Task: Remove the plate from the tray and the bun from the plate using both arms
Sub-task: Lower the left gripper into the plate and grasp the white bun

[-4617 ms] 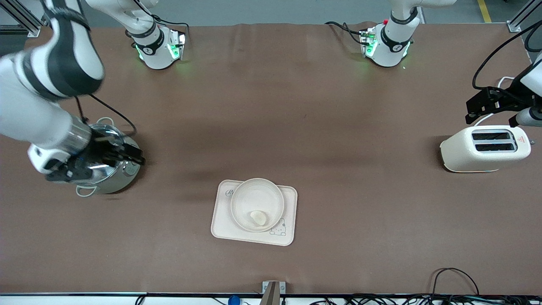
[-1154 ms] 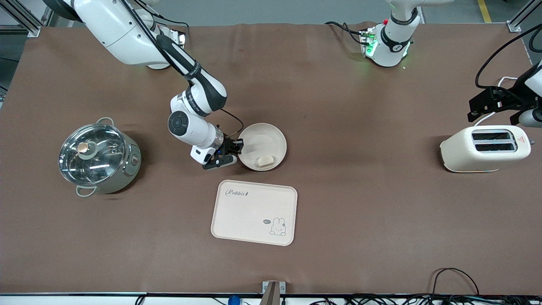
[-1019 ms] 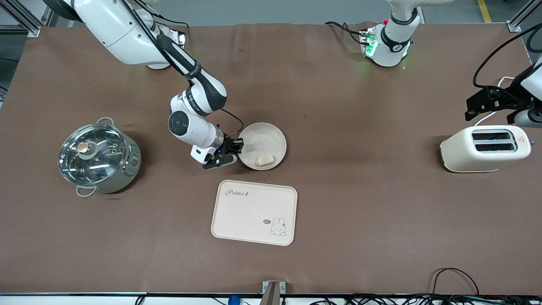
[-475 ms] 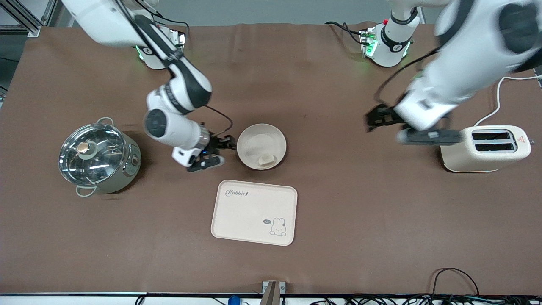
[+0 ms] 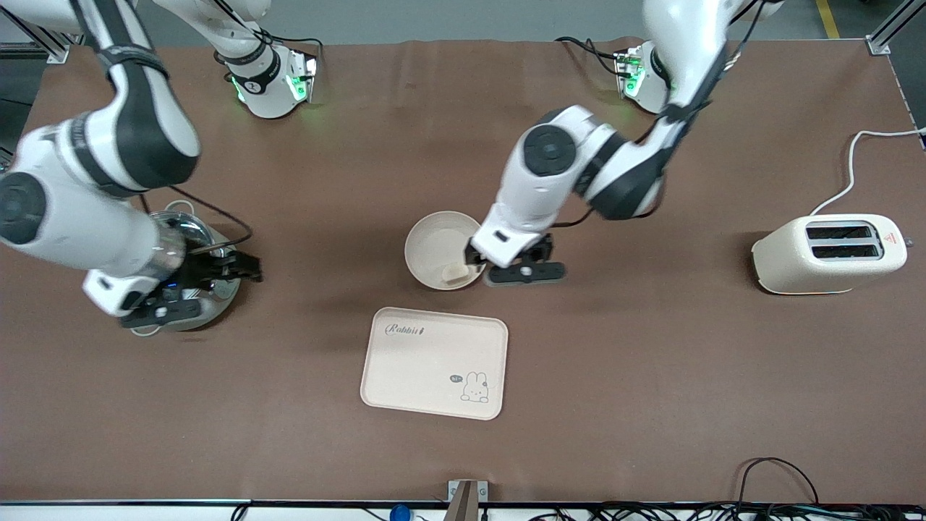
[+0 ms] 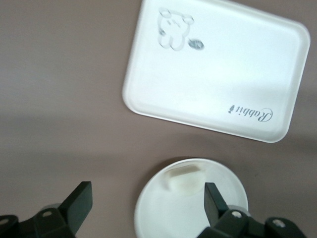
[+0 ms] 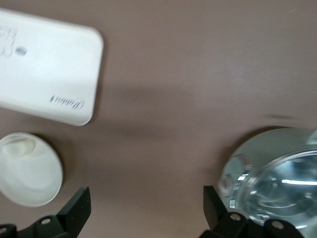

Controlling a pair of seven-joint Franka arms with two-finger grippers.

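The round cream plate (image 5: 434, 242) sits on the table, off the tray and farther from the front camera than it. The small pale bun (image 5: 456, 272) lies in the plate by the rim nearest the tray. The rectangular tray (image 5: 434, 362) with "Rabbit" script and a bunny drawing is bare. My left gripper (image 5: 500, 265) is open, high over the plate's edge by the bun. In the left wrist view the bun (image 6: 184, 178) and plate (image 6: 168, 213) lie between the open fingers of the left gripper (image 6: 148, 204), with the tray (image 6: 218, 69) past them. My right gripper (image 5: 199, 286) is open and empty over the pot.
A steel pot with a glass lid (image 5: 206, 289) stands toward the right arm's end, partly hidden by the right hand; it also shows in the right wrist view (image 7: 277, 173). A cream toaster (image 5: 828, 255) with a white cord stands toward the left arm's end.
The plate with the bun went from the tray onto the table. The right gripper let go and swung away to over the pot. The left arm swung from the toaster to the plate.
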